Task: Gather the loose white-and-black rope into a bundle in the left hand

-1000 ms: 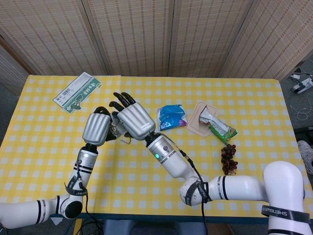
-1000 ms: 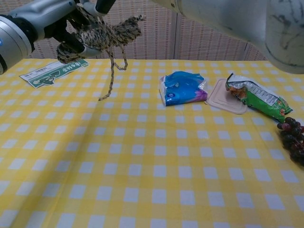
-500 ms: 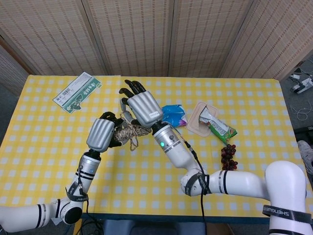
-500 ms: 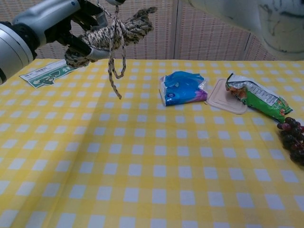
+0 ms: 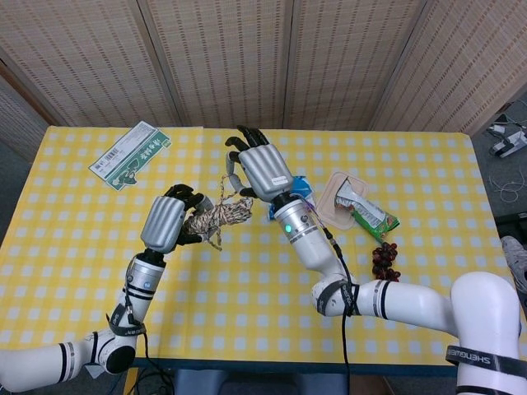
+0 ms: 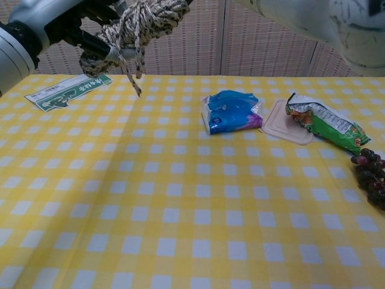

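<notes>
At the far left of the yellow-and-white checked tablecloth point(image 5: 74, 239) lay a green-and-white printed paper packet point(image 5: 130, 155), flat and well apart from the work. Next to the right, the silver left hand point(image 5: 167, 220) was raised above the table with its dark fingers curled around the speckled white-and-black rope point(image 5: 217, 216), which sat as a thick coiled bundle jutting from the hand toward the right. Over the last second the dangling tail had grown much shorter: where a long strand had hung well below the bundle, only a short end point(image 6: 133, 77) drooped under the coils in the chest view, none of it touching the cloth.

Just right of the bundle, the silver right hand point(image 5: 262, 169) had drawn away toward the far side of the table. Its dark fingers were spread and pointing level; whether a strand was still caught at its thumb could not be told, though a thin line seemed to run up from the bundle toward it.

Further right lay a blue plastic tissue pack point(image 6: 231, 111), a pale pink lid point(image 6: 283, 129), a green-and-white snack wrapper point(image 6: 325, 124) and a bunch of dark grapes point(image 6: 373, 175), all untouched.

By this showing the gathering was nearly done; tucking in the last short end appeared to be what remained.
</notes>
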Robot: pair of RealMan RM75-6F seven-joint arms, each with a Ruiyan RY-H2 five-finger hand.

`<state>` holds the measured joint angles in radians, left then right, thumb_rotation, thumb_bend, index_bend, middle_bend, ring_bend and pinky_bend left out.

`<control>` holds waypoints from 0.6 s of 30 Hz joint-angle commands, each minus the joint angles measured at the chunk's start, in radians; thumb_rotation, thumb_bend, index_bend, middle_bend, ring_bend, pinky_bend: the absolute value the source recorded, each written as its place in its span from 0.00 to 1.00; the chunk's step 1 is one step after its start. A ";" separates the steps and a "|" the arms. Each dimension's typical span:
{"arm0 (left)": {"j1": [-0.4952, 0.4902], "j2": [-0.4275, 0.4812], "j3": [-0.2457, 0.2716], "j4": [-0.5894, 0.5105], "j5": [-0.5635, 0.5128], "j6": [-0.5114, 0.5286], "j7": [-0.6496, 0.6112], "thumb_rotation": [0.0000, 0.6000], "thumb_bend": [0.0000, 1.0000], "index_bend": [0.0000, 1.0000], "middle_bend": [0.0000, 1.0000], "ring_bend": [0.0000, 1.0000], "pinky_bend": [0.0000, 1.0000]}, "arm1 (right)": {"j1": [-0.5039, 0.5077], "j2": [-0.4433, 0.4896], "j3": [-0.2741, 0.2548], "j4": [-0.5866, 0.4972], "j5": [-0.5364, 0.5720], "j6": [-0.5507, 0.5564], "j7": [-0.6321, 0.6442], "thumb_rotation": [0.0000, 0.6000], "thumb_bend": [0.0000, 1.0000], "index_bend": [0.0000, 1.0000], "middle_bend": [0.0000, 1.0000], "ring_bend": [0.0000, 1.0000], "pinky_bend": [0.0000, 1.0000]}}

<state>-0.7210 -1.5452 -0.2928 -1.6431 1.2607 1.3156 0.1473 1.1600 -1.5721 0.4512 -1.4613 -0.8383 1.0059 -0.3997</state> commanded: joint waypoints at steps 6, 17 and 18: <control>0.008 0.004 -0.029 -0.004 0.009 0.003 -0.047 1.00 0.25 0.68 0.71 0.49 0.26 | -0.018 -0.017 -0.024 0.044 -0.012 -0.024 0.053 1.00 0.52 0.60 0.24 0.04 0.08; 0.018 0.043 -0.081 -0.045 -0.020 0.003 -0.074 1.00 0.25 0.68 0.71 0.49 0.25 | -0.033 -0.048 -0.067 0.097 -0.040 -0.048 0.074 1.00 0.53 0.60 0.24 0.04 0.08; 0.018 0.044 -0.084 -0.046 -0.021 0.006 -0.071 1.00 0.25 0.68 0.71 0.49 0.25 | -0.034 -0.049 -0.070 0.098 -0.042 -0.049 0.074 1.00 0.53 0.60 0.24 0.04 0.08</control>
<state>-0.7039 -1.5021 -0.3751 -1.6877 1.2409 1.3199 0.0745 1.1270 -1.6204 0.3827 -1.3639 -0.8790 0.9581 -0.3262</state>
